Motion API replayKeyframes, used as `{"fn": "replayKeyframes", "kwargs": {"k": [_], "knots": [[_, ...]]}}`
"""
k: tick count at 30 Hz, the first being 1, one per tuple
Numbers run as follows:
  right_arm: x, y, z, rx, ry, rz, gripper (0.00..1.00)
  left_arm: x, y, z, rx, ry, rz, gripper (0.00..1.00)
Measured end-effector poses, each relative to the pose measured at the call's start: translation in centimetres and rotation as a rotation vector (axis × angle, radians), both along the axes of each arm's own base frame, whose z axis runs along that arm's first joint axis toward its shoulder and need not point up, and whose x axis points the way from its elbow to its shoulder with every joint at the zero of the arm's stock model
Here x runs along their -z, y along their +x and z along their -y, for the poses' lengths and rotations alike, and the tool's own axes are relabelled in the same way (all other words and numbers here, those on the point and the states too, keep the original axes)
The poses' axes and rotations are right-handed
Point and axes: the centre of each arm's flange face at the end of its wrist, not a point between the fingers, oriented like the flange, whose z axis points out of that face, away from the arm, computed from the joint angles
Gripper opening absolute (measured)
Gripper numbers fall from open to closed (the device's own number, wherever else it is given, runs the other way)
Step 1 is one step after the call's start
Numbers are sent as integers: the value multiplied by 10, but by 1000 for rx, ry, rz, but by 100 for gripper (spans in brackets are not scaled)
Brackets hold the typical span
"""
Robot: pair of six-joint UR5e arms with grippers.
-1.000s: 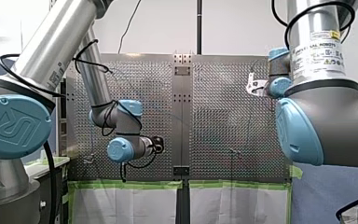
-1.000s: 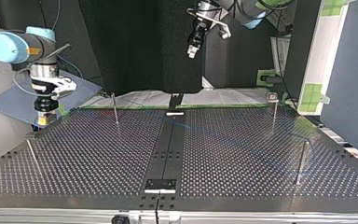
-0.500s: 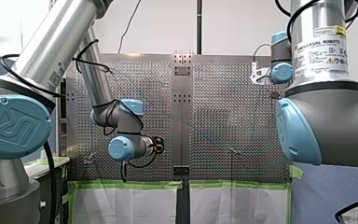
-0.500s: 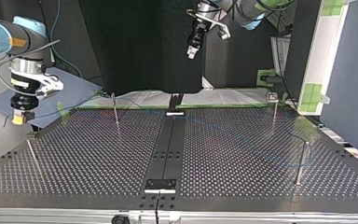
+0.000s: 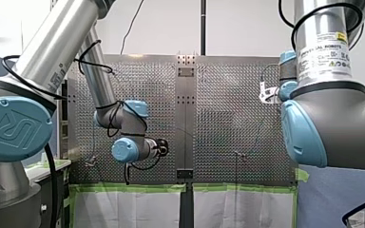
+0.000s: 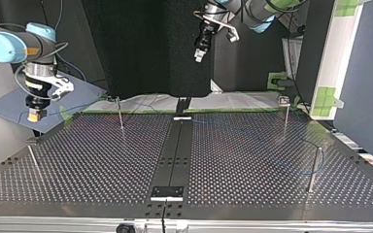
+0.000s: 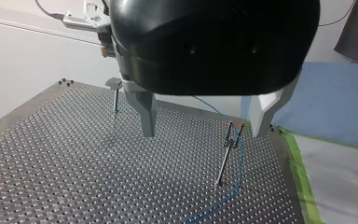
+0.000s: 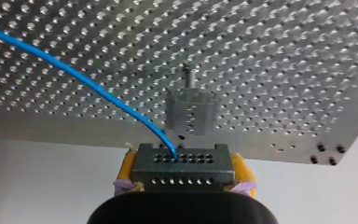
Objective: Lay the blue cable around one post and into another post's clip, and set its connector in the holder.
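Note:
My right gripper, with yellow pads, is shut on the dark grey connector of the blue cable. It hangs in the air short of the grey holder near the table's corner. In the top view this gripper is at the far left, above the table's edge. The cable passes the head of a clip post and runs down to the table. Further on it loops around a post at the top view's right. My left gripper is open, empty and high above the table.
Another post stands at the top view's far right. A black strip runs down the middle of the perforated table. A blue mat and green tape lie beyond the table's edge.
In the top view my right gripper, still holding the connector, swung further left, then came back a little and rose. My left arm has barely moved.

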Motion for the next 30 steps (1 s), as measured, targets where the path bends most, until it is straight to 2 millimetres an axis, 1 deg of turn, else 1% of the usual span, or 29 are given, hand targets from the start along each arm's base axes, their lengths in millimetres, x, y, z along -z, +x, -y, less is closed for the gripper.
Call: {"fn": "replayKeyframes", "kwargs": {"k": [2, 4, 10, 15, 25, 27, 30], "knots": [[6, -3, 5, -4, -1, 12, 0, 0, 0, 0, 0, 2, -1, 100], [8, -7, 11, -11, -11, 27, 0, 0, 0, 0, 1, 3, -2, 100], [-2, -15, 27, -42, -33, 60, 0, 0, -1, 0, 0, 6, -6, 100], [-4, -20, 40, -71, -14, 64, 0, 1, 0, -1, -3, 5, -7, 100], [10, -21, 67, -139, 36, 64, 0, 1, 0, -1, -7, 6, -10, 100], [10, -20, 72, -156, 42, 59, 0, 1, 1, -1, -7, 5, -9, 100], [4, -20, 78, -172, 33, 54, 0, 0, 1, -1, -7, 5, -9, 100]]}}
